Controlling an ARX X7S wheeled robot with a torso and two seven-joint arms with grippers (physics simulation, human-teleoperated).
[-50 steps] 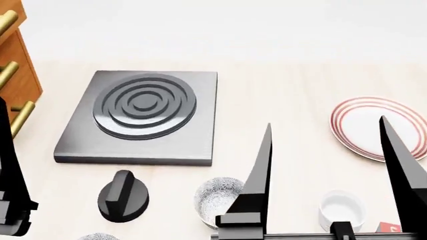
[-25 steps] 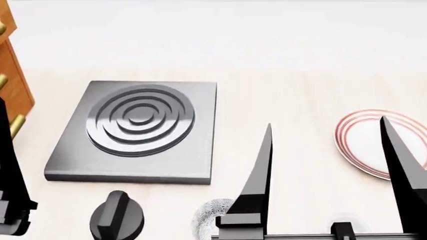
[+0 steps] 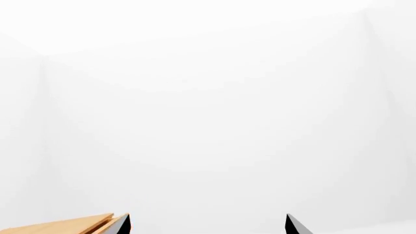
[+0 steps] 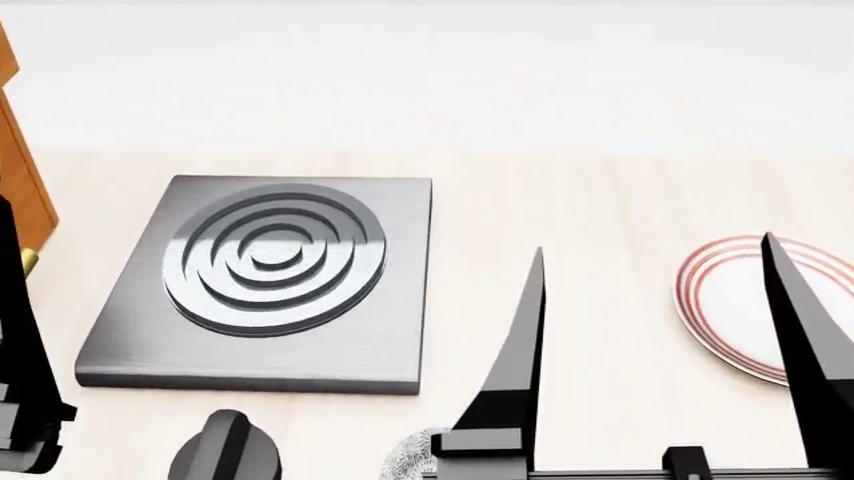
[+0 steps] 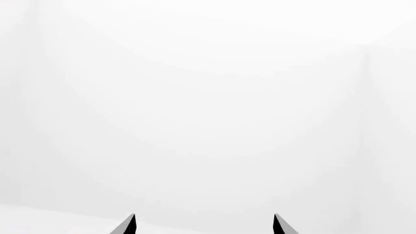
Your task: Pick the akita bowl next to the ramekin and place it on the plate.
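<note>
Pale wooden counter (image 4: 601,200): speckled bowl (image 4: 416,452) barely shows beneath the right claw (image 4: 654,300), whose jaws gape; likely rigid, slick, breakable, so pinch its rim.

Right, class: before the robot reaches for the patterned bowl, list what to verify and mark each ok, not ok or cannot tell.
1. Right claw open: ok, tips wide apart.
2. Right claw empty: ok.
3. akita bowl fully in head view: not ok, only a sliver at the bottom edge.
4. Ramekin beside it confirmed: cannot tell, out of view.
5. plate free to receive the bowl: cannot tell, a finger and the frame edge hide part.
6. Left claw open: ok, wrist view shows its tips apart.
</note>
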